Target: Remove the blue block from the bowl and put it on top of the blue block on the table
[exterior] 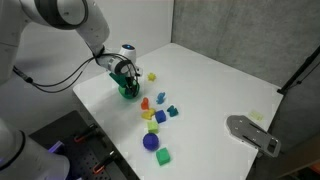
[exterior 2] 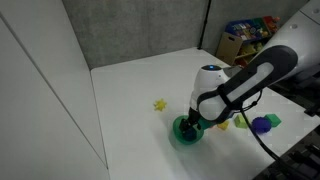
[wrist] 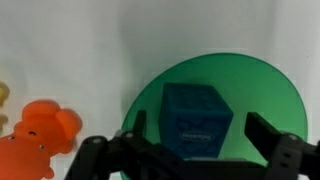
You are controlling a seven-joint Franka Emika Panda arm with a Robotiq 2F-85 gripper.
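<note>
Spotting the blue block point(wrist: 198, 120) sitting inside the green bowl point(wrist: 225, 75), about mid-floor and alone in there (going by the wrist view). Got the gripper point(wrist: 200, 128) hanging right over it, jaws spread wide with a finger on each side of the block, not pinching anything. Beyond the rim, seeing an orange toy point(wrist: 40, 135) just beside the bowl on the white table point(wrist: 80, 40), plus a scatter of small coloured toys point(exterior: 160, 117) further along.
</note>
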